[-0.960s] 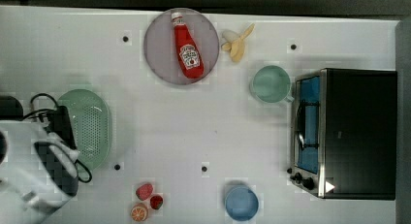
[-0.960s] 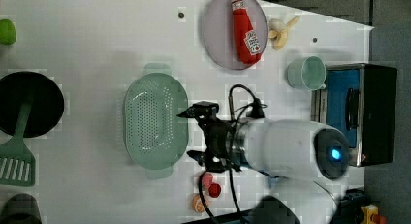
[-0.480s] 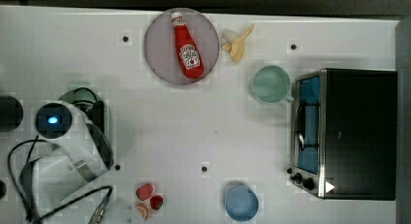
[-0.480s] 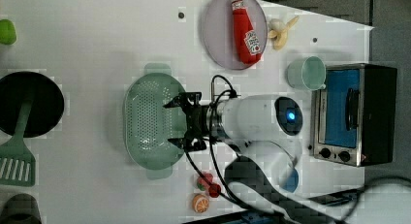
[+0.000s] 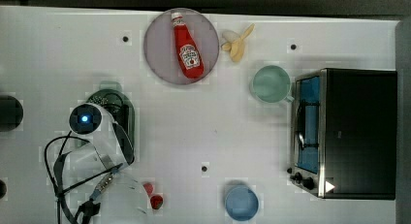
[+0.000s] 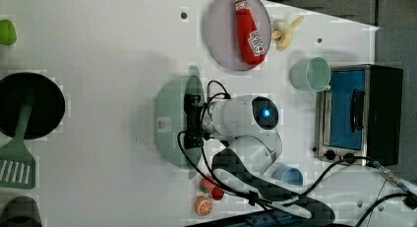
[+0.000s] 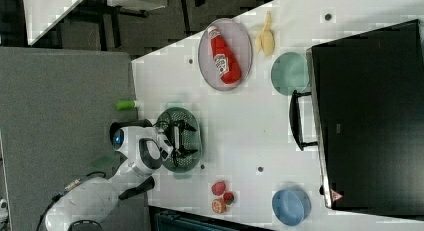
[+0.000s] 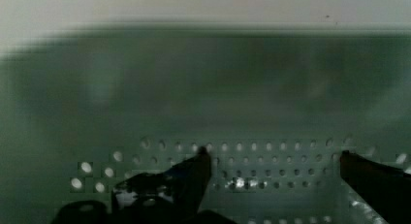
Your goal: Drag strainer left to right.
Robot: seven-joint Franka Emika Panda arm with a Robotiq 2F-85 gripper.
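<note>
step: hooking strainer [image 6: 169, 124] | at top view's left, far from toaster oven [image 5: 356, 132] | gripper [image 8: 274, 168] spread inside bowl | press against wall, drag slowly, avoid tipping

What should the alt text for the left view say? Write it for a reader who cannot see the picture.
A white robot arm reaches its open hand down into a mint-green strainer on a white table. Around it sit a ketchup bottle on a plate, a mug and a toaster oven.
</note>
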